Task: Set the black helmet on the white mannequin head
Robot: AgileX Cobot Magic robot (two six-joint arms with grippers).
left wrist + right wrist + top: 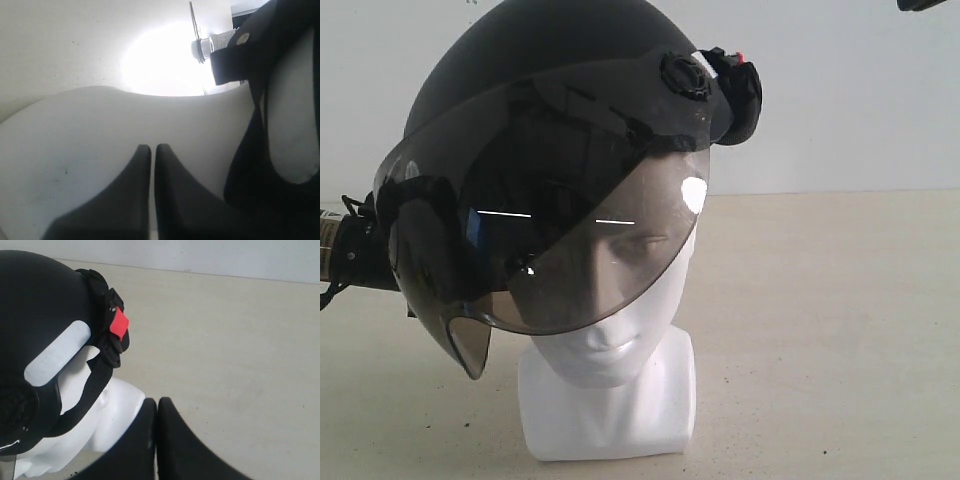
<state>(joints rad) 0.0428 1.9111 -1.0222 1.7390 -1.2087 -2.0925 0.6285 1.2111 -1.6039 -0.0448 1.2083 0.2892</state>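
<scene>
The black helmet point(550, 60) sits tilted over the white mannequin head point(620, 335), and its smoky visor point(550, 240) covers the face down to the mouth. The head's squarish base point(610, 420) stands on the table. My left gripper point(153, 147) is shut with nothing between its fingers, close against the white head point(75, 145), beside the helmet's strap point(243, 37). In the exterior view the helmet hides it; only its arm point(350, 250) shows. My right gripper point(157, 401) is shut and empty, apart from the helmet point(40, 305) and well away from the head point(117, 410).
A red tag point(118, 323) marks the helmet's rear padding. The beige table point(840, 330) stretches to the right of the head, with a pale wall point(840, 100) behind. A dark part of the right arm point(925, 3) shows at the exterior view's top right corner.
</scene>
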